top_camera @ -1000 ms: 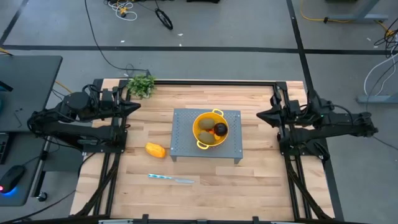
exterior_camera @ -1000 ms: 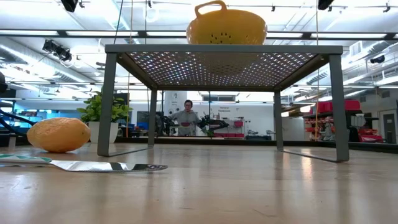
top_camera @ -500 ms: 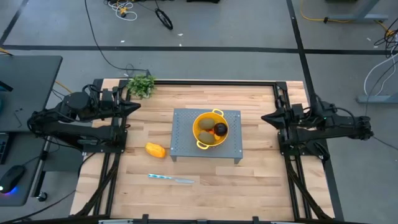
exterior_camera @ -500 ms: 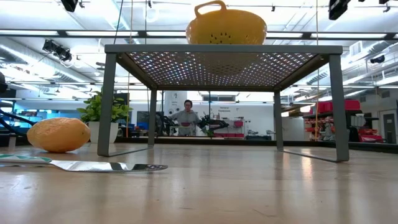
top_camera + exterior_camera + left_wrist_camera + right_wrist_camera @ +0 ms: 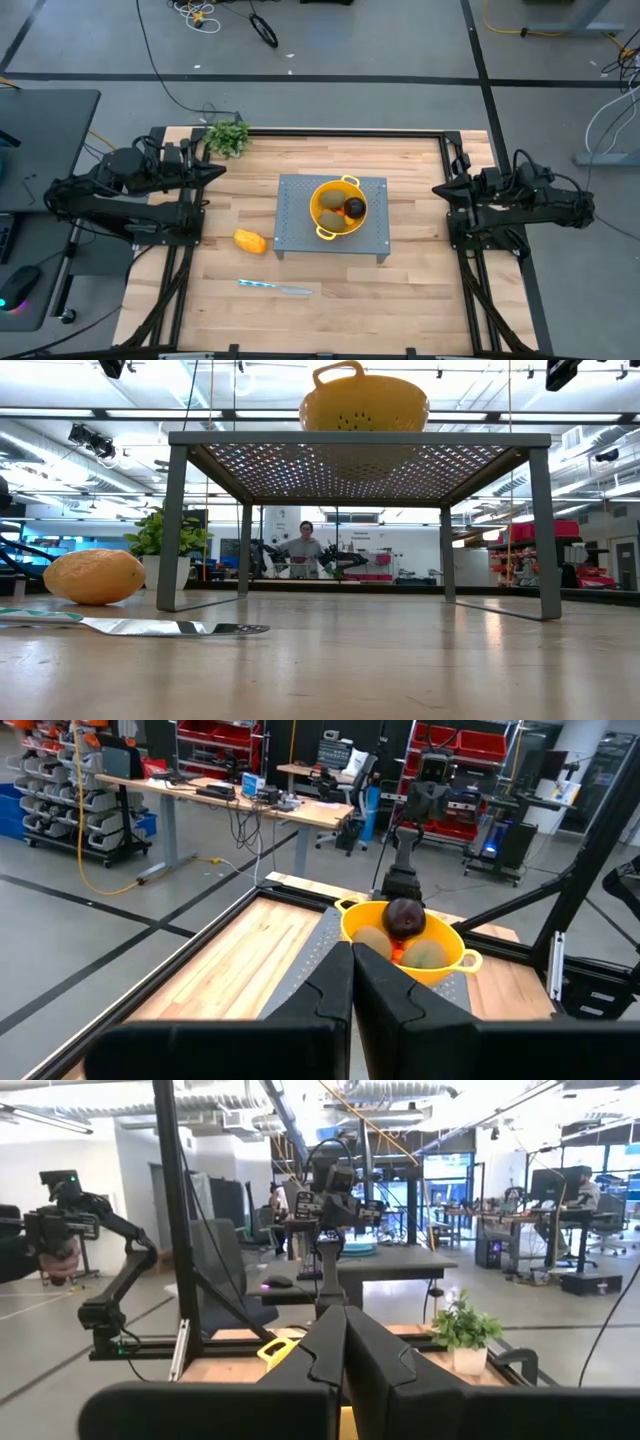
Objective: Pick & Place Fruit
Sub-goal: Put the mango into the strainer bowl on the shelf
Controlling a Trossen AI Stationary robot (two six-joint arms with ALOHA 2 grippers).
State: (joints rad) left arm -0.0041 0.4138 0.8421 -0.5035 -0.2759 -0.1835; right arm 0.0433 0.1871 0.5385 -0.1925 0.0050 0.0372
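Note:
A yellow colander (image 5: pixel 314 208) stands on a grey perforated stand (image 5: pixel 295 218) at the table's middle. In it lie two brownish-green ovals (image 5: pixel 425 954), a blackish round fruit (image 5: pixel 354 207) and something small and orange-red (image 5: pixel 398 952). A yellow-orange oblong fruit (image 5: pixel 250 241) rests on the table left of the stand. My left gripper (image 5: pixel 222 170) is shut with nothing in it, level, at the table's left edge. My right gripper (image 5: pixel 436 189) is shut with nothing in it at the right edge, and points toward the stand.
A silvery knife (image 5: pixel 275 288) lies near the front, below the oblong fruit. A leafy green plant (image 5: pixel 228 134) stands at the far left corner. Bare wood stretches between the stand and each arm. A person shows in the room behind the table.
My right gripper has drawn back toward the table's right edge, away from the stand, and sunk a little, staying shut. The fruit and the colander have kept their places.

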